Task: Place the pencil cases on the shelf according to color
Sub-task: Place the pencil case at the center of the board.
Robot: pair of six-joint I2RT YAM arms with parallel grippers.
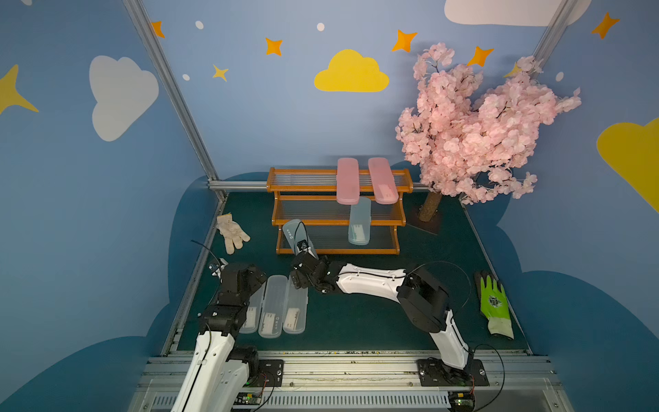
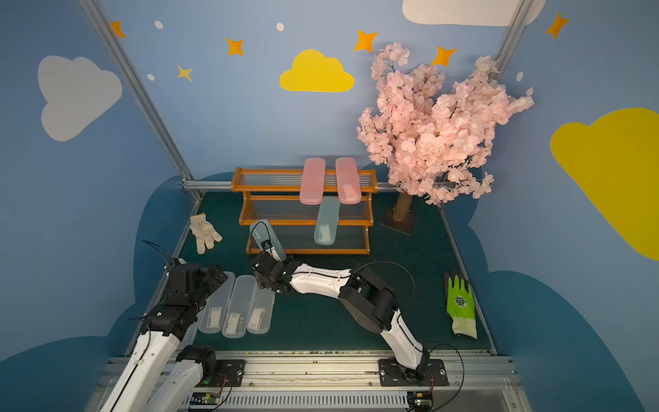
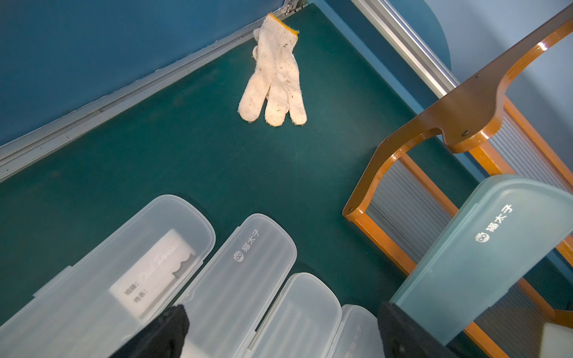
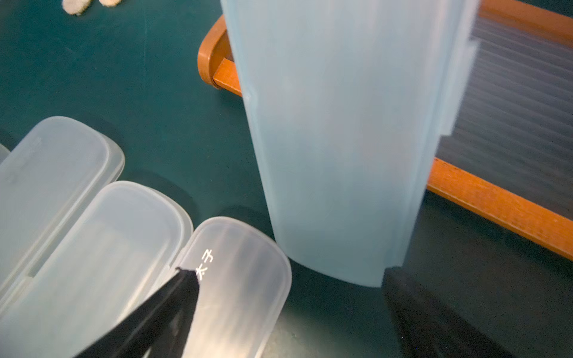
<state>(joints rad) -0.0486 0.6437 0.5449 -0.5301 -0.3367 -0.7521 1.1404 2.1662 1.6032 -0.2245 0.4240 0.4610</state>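
A pale blue pencil case (image 1: 294,233) (image 4: 335,139) leans tilted over the left front corner of the orange-brown shelf (image 1: 340,251). Its near rounded end lies between the wide-spread fingers of my right gripper (image 1: 299,269) (image 4: 288,276), which is open. A second pale blue case (image 1: 359,223) lies across the lower tiers. Two pink cases (image 1: 347,180) (image 1: 382,180) rest on the top tier. Several clear-frosted cases (image 1: 274,306) (image 3: 242,279) lie side by side on the mat. My left gripper (image 1: 255,276) (image 3: 283,322) hovers open above them, holding nothing.
A white knit glove (image 1: 231,233) (image 3: 276,80) lies left of the shelf, near the wall rail. A green glove (image 1: 494,303) lies at the right edge of the mat. A pink blossom tree (image 1: 474,125) stands right of the shelf, its trunk base (image 1: 428,214) beside it.
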